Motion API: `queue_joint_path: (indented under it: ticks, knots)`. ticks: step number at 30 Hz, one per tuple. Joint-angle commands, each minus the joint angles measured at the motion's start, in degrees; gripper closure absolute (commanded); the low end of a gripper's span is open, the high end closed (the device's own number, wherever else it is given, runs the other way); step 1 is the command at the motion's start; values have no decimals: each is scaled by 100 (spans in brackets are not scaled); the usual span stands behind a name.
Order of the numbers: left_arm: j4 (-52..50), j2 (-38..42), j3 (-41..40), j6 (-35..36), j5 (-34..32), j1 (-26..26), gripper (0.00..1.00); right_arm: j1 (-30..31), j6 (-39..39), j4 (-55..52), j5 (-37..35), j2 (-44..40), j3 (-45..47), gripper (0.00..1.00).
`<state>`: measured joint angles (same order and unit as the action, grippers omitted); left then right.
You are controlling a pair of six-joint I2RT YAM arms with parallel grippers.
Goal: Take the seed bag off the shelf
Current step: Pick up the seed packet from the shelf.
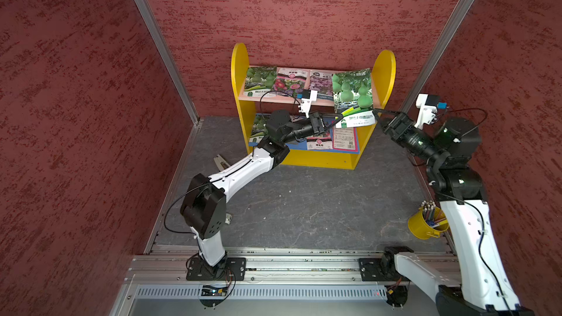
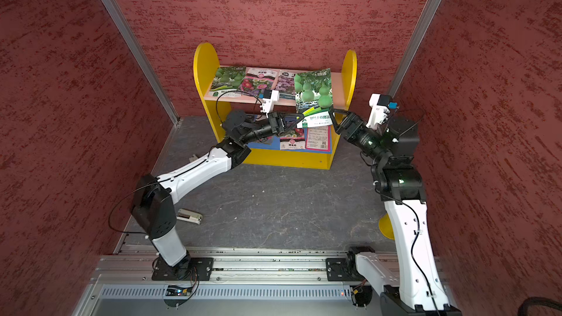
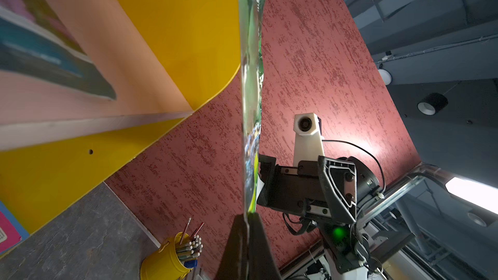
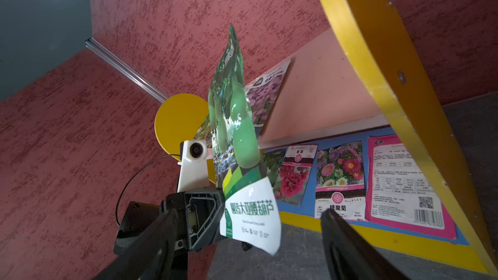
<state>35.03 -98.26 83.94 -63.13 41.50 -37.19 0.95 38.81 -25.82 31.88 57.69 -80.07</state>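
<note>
A green gourd-print seed bag (image 1: 352, 92) (image 2: 313, 92) stands upright in the air before the right end of the shelf (image 1: 238, 65) (image 2: 203, 62). My left gripper (image 1: 340, 117) (image 2: 302, 116) is shut on the bag's lower left corner. In the left wrist view the thin bag edge (image 3: 252, 76) rises from the closed left gripper (image 3: 246, 216). My right gripper (image 1: 376, 117) (image 2: 333, 117) is open just right of the bag's white lower strip. In the right wrist view the right gripper (image 4: 249, 212) straddles the bag (image 4: 234, 130) without touching it.
Other seed bags lie on the pink upper board (image 1: 286, 82) and on the blue lower board (image 4: 339, 181). A yellow bucket of pencils (image 1: 425, 223) (image 3: 164, 262) stands by the right arm. A small white object (image 2: 190, 216) lies near the left arm. Red walls close in on three sides.
</note>
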Motion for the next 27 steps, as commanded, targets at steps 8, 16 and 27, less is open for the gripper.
queue_joint_path:
  ticks: [8,16,27]
  knots:
    - [-1108,1326,-528,946,1410,124,100,-18,-570,133,2387,-1,-195,25]
    - [-1466,1471,-723,1182,1309,90,100,-16,436,1625,3271,-83,97,49]
    - [-1362,1441,-735,1137,1245,54,100,-19,292,1430,3109,29,63,78]
